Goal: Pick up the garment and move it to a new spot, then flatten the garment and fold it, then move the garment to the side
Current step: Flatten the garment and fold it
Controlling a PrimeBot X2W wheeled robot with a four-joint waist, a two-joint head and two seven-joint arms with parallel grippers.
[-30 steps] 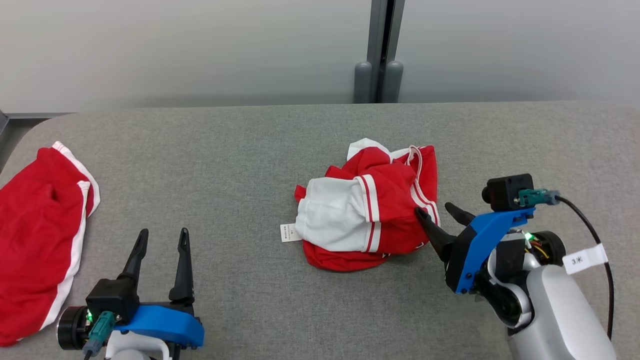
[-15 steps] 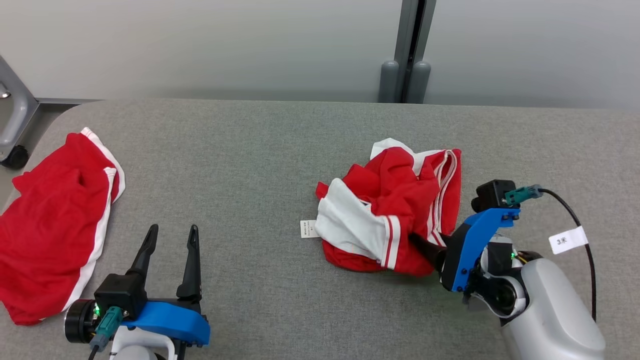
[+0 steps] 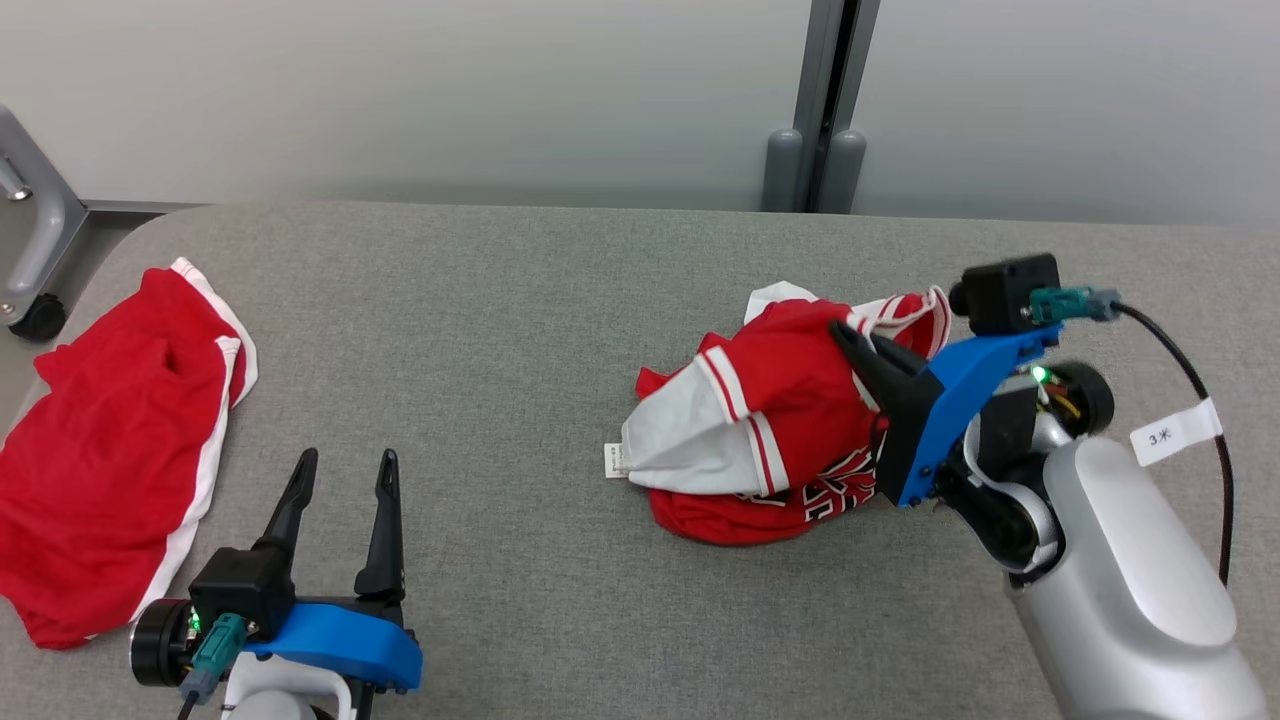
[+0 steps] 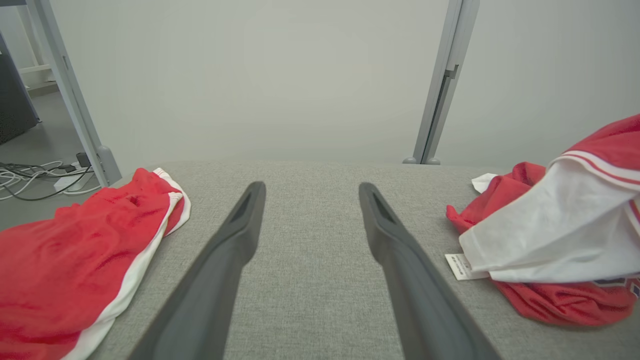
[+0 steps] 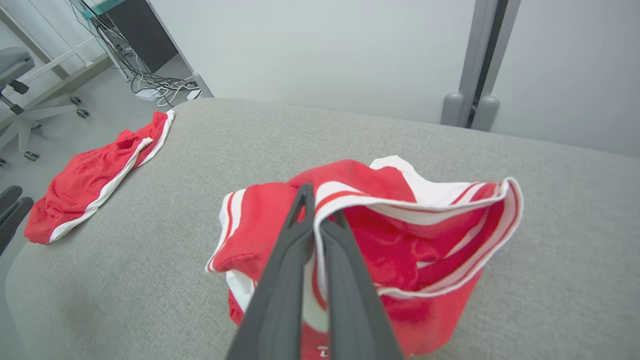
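Since a second ago my right gripper had clamped onto the garment and raised its red, white-trimmed edge off the grey worktop. The rest lay crumpled right of centre. My left gripper sat spread wide, empty.

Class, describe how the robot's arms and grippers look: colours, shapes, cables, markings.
The left gripper and right gripper each have two tapered dark fingers on a blue bracket, with a black camera block and teal plug. The right forearm is pale grey; its black cable carries a white tag.
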